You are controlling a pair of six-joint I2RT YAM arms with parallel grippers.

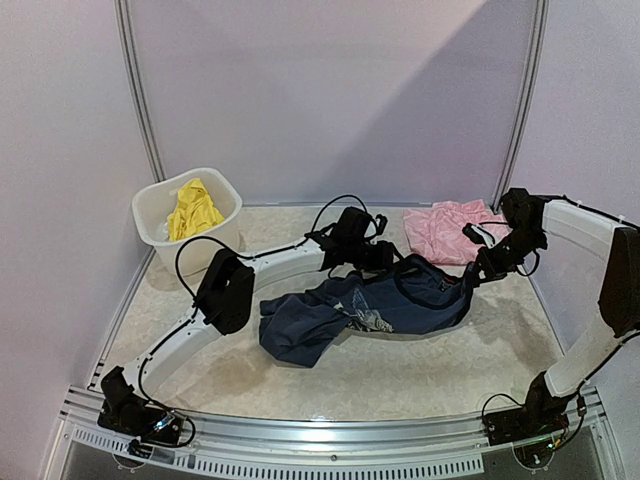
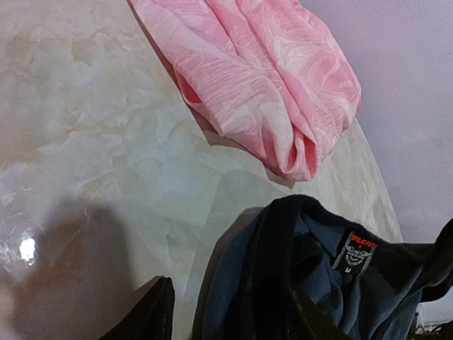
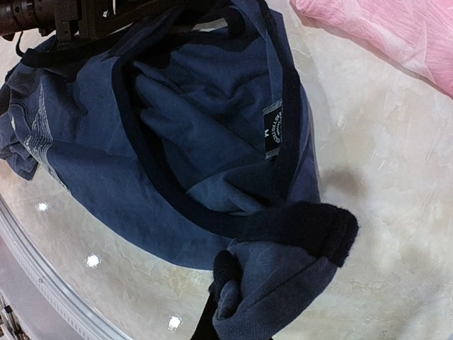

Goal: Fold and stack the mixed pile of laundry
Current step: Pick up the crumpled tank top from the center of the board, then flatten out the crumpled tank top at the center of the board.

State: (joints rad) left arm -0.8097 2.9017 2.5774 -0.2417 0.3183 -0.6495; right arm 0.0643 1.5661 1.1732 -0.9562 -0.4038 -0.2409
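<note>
The right gripper is pinched shut on a bunched edge of the navy top, sprawled on the table between the arms. The left gripper sits at its neckline — cloth drapes its jaws, half open and still closing, not gripping yet. The pink piece lies just behind.

Soft, even light with a lilac cast fills the overhead view; a broad slanted shadow darkens the right of the back wall; the glossy table throws small white glints in both wrist views; the pink piece looks washed out; the navy top is sharp, its nearest bunched edge blurred and dim.
</note>
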